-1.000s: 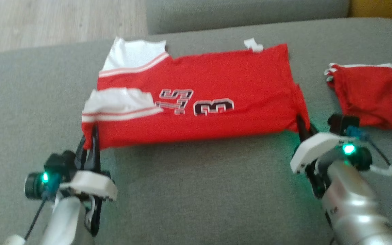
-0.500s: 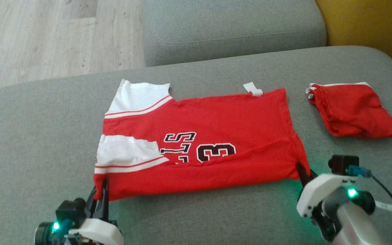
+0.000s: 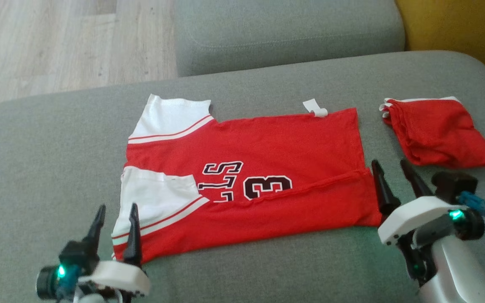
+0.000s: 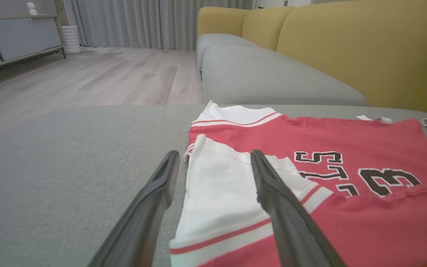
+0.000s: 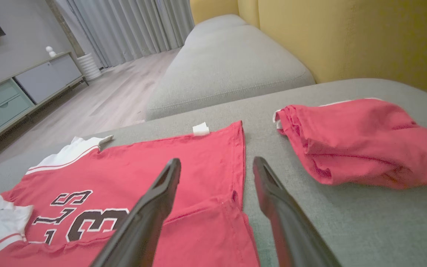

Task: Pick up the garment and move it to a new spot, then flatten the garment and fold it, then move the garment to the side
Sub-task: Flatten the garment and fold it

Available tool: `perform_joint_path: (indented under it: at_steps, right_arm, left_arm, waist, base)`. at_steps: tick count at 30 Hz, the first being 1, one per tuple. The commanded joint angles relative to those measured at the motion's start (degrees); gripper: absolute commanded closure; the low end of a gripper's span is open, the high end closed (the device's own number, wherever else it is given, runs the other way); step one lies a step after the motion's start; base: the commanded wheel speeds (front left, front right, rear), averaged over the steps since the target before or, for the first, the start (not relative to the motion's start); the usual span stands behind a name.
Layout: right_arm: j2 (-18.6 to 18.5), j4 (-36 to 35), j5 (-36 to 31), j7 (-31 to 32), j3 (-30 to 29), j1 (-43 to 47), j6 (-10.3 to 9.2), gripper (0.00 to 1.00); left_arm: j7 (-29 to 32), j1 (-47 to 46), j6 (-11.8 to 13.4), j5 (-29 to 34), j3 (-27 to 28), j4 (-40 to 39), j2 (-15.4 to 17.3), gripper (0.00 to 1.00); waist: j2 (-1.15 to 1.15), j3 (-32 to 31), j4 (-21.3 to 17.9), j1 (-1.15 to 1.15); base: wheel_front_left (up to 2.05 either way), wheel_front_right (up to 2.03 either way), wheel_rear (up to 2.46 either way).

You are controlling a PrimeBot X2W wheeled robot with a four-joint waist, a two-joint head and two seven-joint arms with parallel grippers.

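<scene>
The garment (image 3: 267,168) is a red jersey with white sleeves and black lettering, lying flat on the grey cushion (image 3: 242,261). A strip along its near edge lies folded over the body. My left gripper (image 3: 117,207) is open at the near left corner, one finger over the white sleeve and one over the cushion, as the left wrist view shows for the gripper (image 4: 213,152) and garment (image 4: 347,137). My right gripper (image 3: 389,162) is open at the hem's near right corner; in the right wrist view it (image 5: 217,159) straddles the edge of the garment (image 5: 184,163). Neither holds cloth.
A second red garment (image 3: 436,130) lies bunched to the right of the jersey, close to my right gripper. Behind the cushion is another grey seat (image 3: 289,33) with a yellow backrest (image 3: 457,25). Wooden floor (image 3: 57,42) lies beyond the far left edge.
Both grippers were shut on the garment's near corners and have opened and let go. The near edge now lies folded over the jersey. The head camera also shifted.
</scene>
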Motion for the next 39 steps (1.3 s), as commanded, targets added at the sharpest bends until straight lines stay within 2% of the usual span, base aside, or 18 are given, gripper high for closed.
perform_joint_path:
  at_steps: [1, 8, 14, 18, 27, 32, 39]
  right_arm:
    - [0.27, -3.79, -1.32, -1.66, 0.24, -2.21, 0.11, 0.0]
    - [0.99, -7.98, -4.58, -3.5, -2.58, -5.62, 0.11, 0.0]
    - [1.19, -8.98, -6.02, -3.2, -2.75, -9.72, 0.11, 0.0]
    - [1.12, -9.22, -6.99, -2.9, -2.61, -13.85, 0.11, 0.0]
    - [1.28, -9.3, -7.58, -3.35, -0.5, -21.99, 0.11, 0.0]
    - [1.46, -9.27, -7.48, -3.92, 0.32, -24.09, 0.11, 0.0]
    - [1.64, -9.28, -7.02, -4.69, 1.02, -25.2, 0.11, 0.0]
  left_arm:
    - [-1.55, -4.15, 0.32, -0.63, 2.8, -3.36, 0.73, 0.0]
    - [-2.45, -11.94, -1.26, -0.86, 3.78, -7.45, 2.89, 0.0]
    - [2.82, -22.18, -4.58, -1.45, 1.85, -4.23, 6.68, 0.0]
    - [10.05, -32.2, -6.2, -2.88, -2.15, 1.03, 10.5, 0.0]
    - [24.17, -49.14, -6.47, -11.88, -16.34, 13.07, 21.4, 0.0]
    - [26.2, -53.94, -6.48, -15.88, -21.32, 16.86, 25.61, 0.0]
    - [25.79, -58.03, -6.49, -19.17, -25.58, 21.83, 27.62, 0.0]
  waist:
    - [0.0, 0.91, -0.11, 0.0]
    - [0.0, 5.64, -0.12, 0.0]
    - [0.0, 10.3, -1.07, 0.0]
    - [0.0, 14.45, -2.59, 0.0]
    - [0.0, 22.52, -7.88, 0.0]
    - [0.0, 25.61, -10.04, 0.0]
    - [0.0, 28.01, -11.9, 0.0]
  base:
    - [0.0, 0.0, 0.0]
    - [0.0, 0.0, 0.0]
    - [0.0, 0.0, 0.0]
    - [0.0, 0.0, 0.0]
    - [0.0, 0.0, 0.0]
    - [0.0, 0.0, 0.0]
    - [0.0, 0.0, 0.0]
